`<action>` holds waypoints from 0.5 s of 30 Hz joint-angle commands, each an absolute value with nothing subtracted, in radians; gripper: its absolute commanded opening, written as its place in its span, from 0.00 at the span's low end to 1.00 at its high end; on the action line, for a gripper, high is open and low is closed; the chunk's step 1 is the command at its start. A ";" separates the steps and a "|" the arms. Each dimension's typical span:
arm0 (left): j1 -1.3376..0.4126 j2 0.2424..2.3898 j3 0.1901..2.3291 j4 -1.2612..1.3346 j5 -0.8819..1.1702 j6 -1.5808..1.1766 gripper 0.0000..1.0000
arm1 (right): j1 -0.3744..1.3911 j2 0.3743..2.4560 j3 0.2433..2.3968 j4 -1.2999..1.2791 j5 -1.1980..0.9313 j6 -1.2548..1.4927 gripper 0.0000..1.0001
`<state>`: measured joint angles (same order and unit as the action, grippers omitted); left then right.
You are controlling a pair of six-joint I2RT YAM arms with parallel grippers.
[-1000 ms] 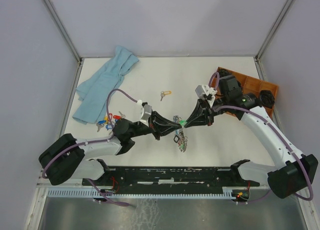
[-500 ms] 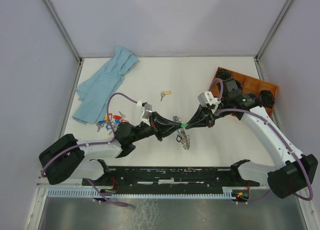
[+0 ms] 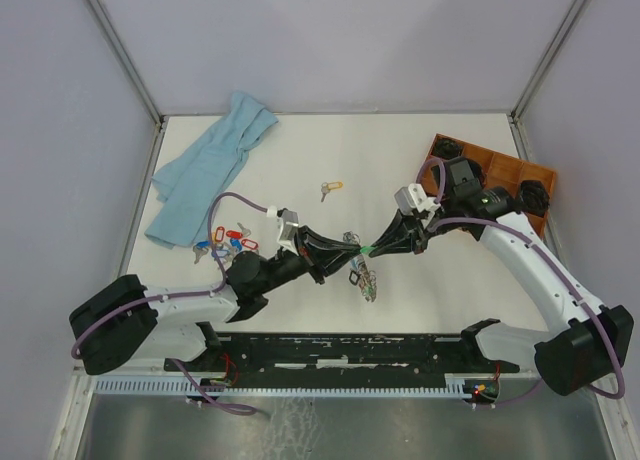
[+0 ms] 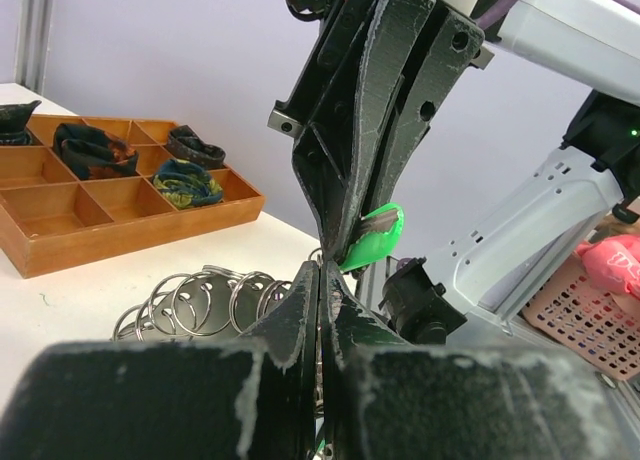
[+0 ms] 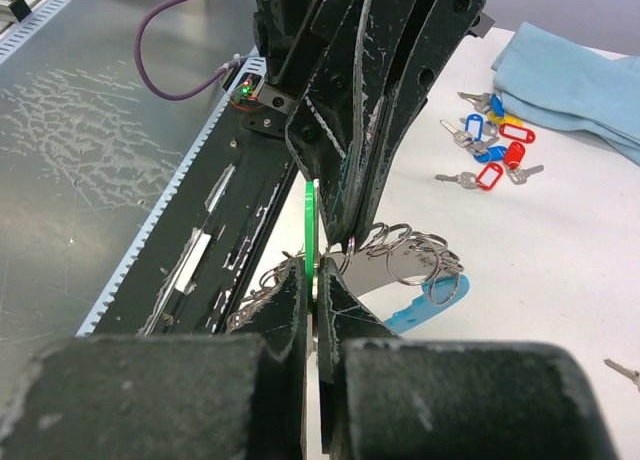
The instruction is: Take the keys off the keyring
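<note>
Both arms meet tip to tip at the keyring (image 3: pixel 366 280), just 6 o'clock of table centre.
Left gripper (image 3: pixel 340 248) has its jaws pressed together on the ring's wire. Right gripper (image 3: pixel 378 248), at its 3 o'clock, is clamped on a green-tagged key (image 4: pixel 372 242). Ring coils and the blue sheath (image 5: pixel 420 306) sag below the tips. Loose tagged keys (image 3: pixel 228 242) lie at 9 o'clock, blue cloth (image 3: pixel 205 170) at 10, wooden tray (image 3: pixel 505 175) at 2.

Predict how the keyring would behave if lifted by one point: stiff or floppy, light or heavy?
Probably floppy: the keyring is many loose rings, so it should sag and swing. Likely heavy for its size, being mostly metal. Its keys may slide.
</note>
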<state>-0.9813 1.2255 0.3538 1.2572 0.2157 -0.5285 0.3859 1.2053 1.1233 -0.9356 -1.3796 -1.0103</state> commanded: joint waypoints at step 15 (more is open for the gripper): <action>-1.029 1.185 0.348 1.335 0.017 -0.440 0.03 | 0.385 1.202 1.087 -0.727 -1.369 -0.698 0.01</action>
